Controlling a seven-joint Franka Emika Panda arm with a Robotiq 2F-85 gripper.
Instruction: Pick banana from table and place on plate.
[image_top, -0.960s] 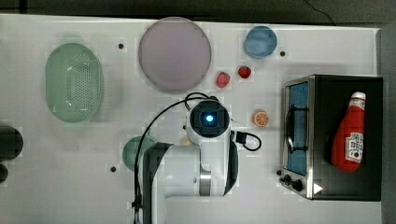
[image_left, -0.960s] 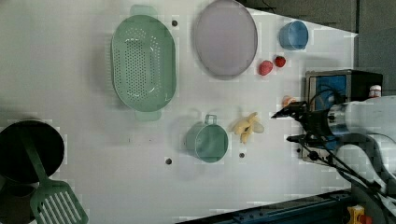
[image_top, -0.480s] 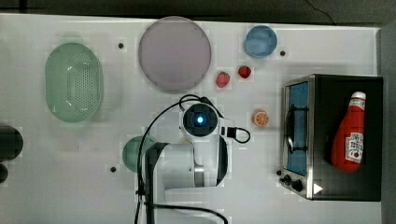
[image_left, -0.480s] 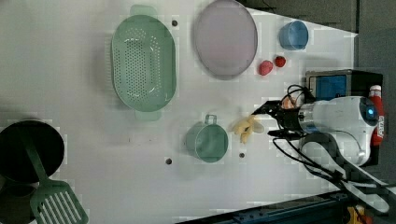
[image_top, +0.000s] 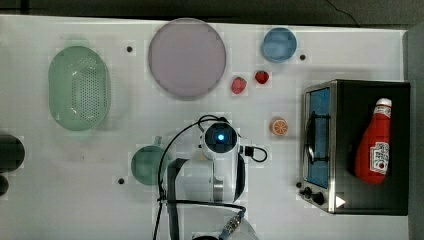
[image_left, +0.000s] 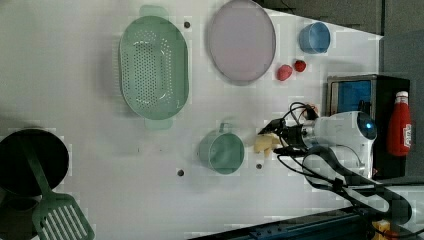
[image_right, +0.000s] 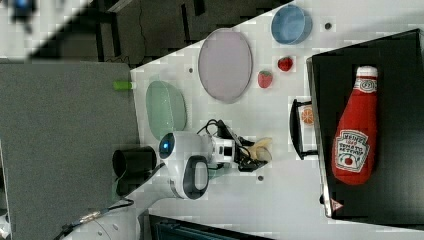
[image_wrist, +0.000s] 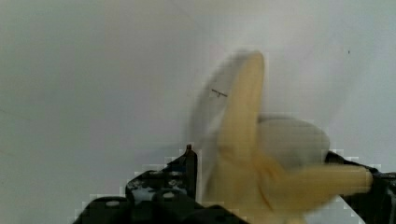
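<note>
The jaws stand wide apart, one finger (image_wrist: 187, 161) on each side of the banana (image_wrist: 252, 154), and nothing is gripped. In the wrist view the fruit fills the space between them, its peel lobes splayed out, and it rests on the white table (image_wrist: 93, 93). In the left view the banana (image_left: 264, 144) sits just to the right of the green cup (image_left: 222, 152), with the dark fingers reaching to it from the left view's right. In the right view the banana (image_right: 261, 148) shows at the tip of the arm (image_right: 192, 160).

So the task is at its start: the approach looks finished, but the grasp is not made. The banana is not lifted, and I cannot tell whether either finger is touching it.

The plate (image_top: 187, 57) lies bare at the far side of the table in the top view, well apart from the arm (image_top: 220, 140) and a little to the top view's left of it. Two small red fruits (image_top: 239, 85) lie just to the plate's right in the top view, and an orange slice (image_top: 279, 126) lies to the arm's right.

What is left, by my reading: close on the banana, raise it, carry it to the far side over the plate, and release it there.
</note>
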